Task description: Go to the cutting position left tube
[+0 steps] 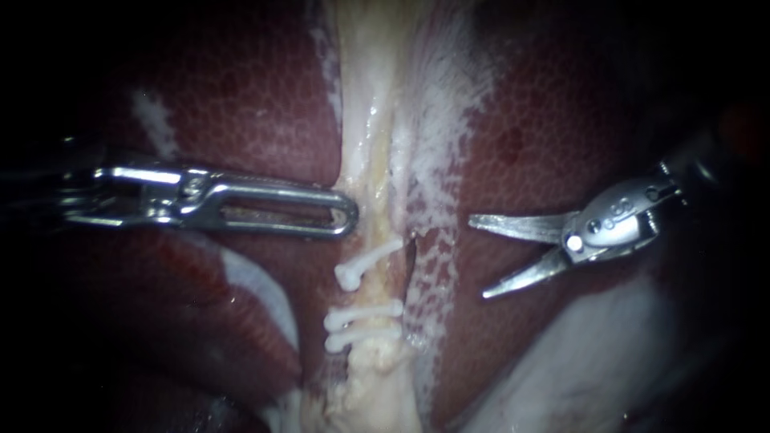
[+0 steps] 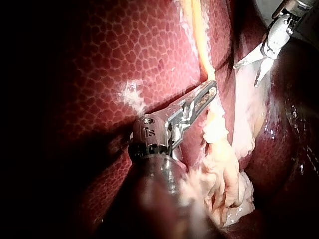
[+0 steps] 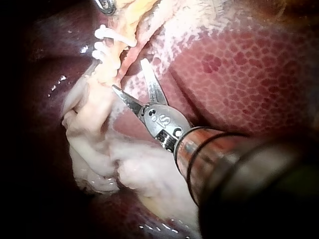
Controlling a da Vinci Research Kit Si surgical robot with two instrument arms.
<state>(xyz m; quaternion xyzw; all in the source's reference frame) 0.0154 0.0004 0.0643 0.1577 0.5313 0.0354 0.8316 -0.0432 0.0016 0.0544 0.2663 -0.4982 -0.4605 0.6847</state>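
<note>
Tube: pale yellowish strip, running near to far through centre over liver. Three white clips across it, far one alone, near two close together. Left tool closed, gripping tissue at tube's left edge. Right tool spread wide, right of tube, apart.

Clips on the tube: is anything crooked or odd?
The upper clip sits slanted across the tube, while the two lower clips lie level and close together. Nothing else stands out.
</note>
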